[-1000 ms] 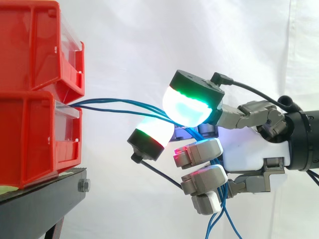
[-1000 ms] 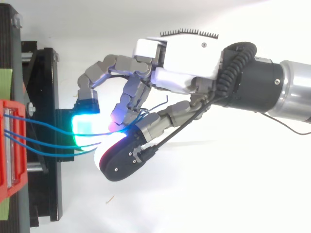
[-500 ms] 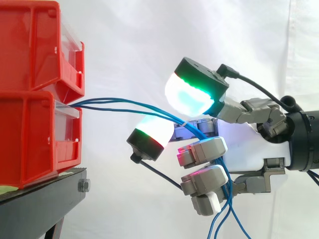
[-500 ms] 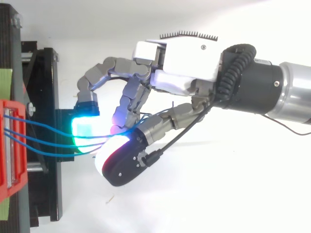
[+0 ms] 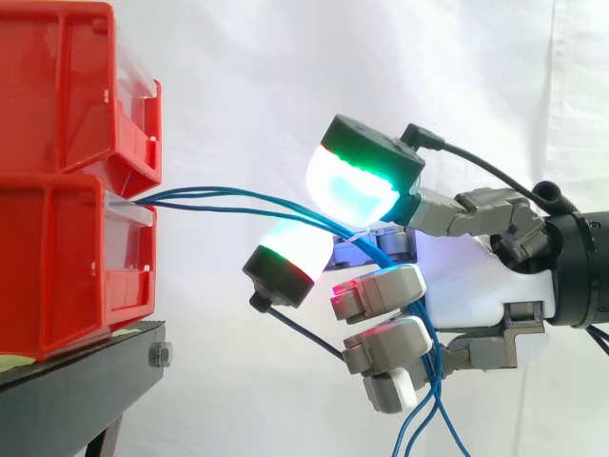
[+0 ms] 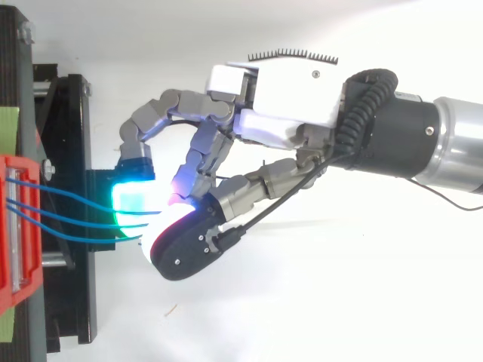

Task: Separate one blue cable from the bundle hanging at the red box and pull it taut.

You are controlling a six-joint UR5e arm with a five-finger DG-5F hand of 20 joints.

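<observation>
The robot hand (image 5: pixel 476 286) comes in from the right at the height of the lower red bin (image 5: pixel 67 267). Its fingers are curled round the blue cables (image 5: pixel 219 198), so it is closed on several strands together. Two thick fingertips reach toward the bins. The upper pad (image 5: pixel 350 190) glows cyan and green, and the lower pad (image 5: pixel 290 249) glows pale with a red edge. The cables pass between them, run behind the curled fingers and hang loose below the palm.

From above, three strands leave the bin side by side and draw together at the glowing tips. The dark back of one pad (image 6: pixel 185 249) covers the spot where they meet the fingers, so which strand lies against which finger cannot be told.

The bins rest on a black stand (image 5: pixel 86 381) with a bolt (image 5: pixel 160 355) in its edge and a strip of green tape (image 6: pixel 7 124) on top. A white curtain (image 5: pixel 285 76) hangs behind.

The upper red bin (image 5: pixel 67 86) is stacked directly on the lower one. The cables come out of the lower bin's front opening, just above its clear front strip (image 5: pixel 133 217), and bow gently across open air to the hand. The rest of each bin's contents is hidden.
</observation>
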